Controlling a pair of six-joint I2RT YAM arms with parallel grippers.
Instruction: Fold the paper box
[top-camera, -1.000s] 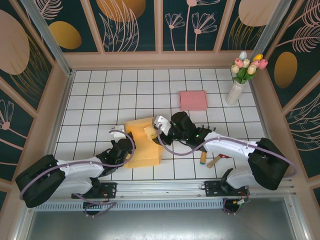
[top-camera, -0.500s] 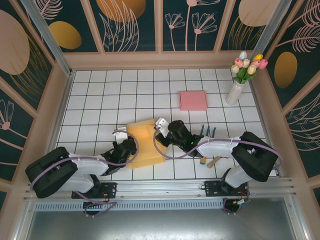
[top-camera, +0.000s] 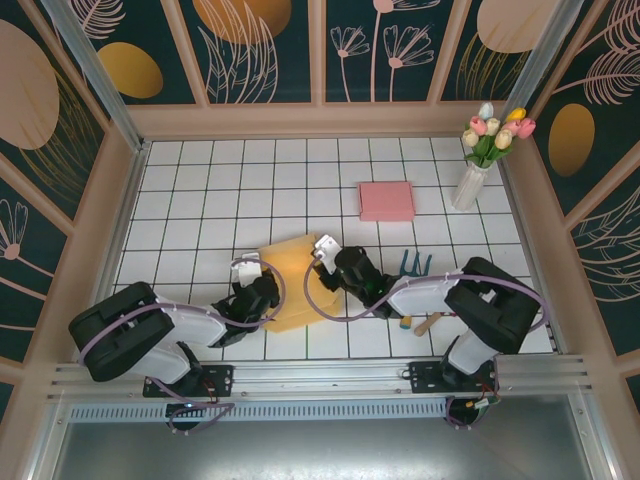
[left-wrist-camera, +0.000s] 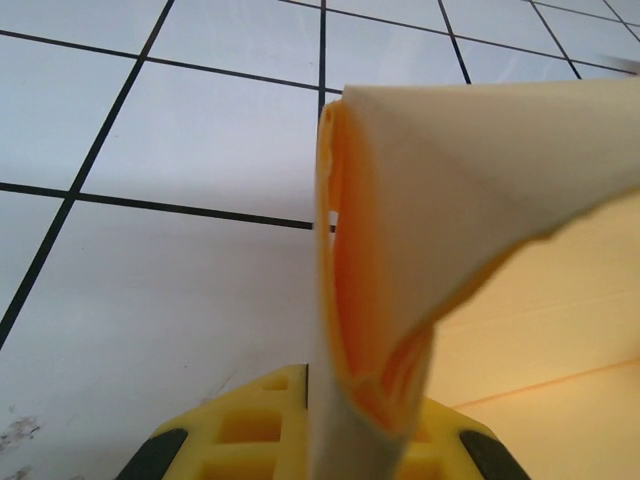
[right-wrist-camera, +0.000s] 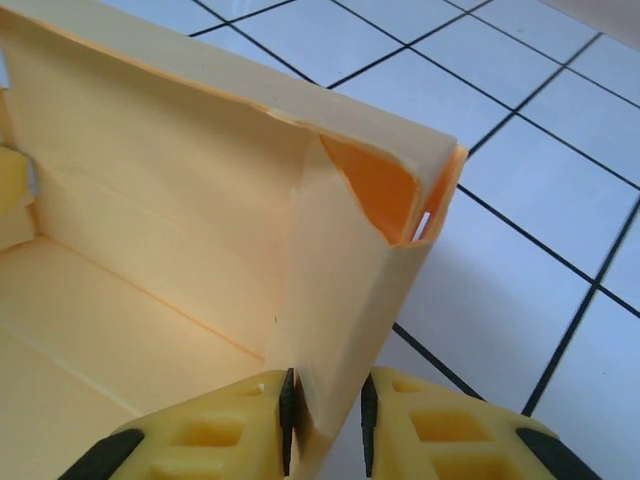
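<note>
Left pincer: I am clamping it onto the left wall of the paper box. The doubled sheet is standing up between my yellow fingers and curling over to the right at its top.
Right pincer: I am closing it around the box's right wall at a corner. A pad is standing on each side of the upright fold, not yet pressing it, and a tucked flap above is showing its orange inner side.
Paper box: it is sitting on the white tiled table, close in front of my two bases. It is lying between my pincers with both walls raised and its floor flat on the tiles.
Wooden-handled tool: it is lying beside my right arm, partly hidden by it.
Teal tool: it is resting on the tiles just beyond my right forearm, apart from the box.
Pink pad: it is lying flat farther back, well apart from the box.
Vase: it is standing upright near the far right corner and holding tulips.
</note>
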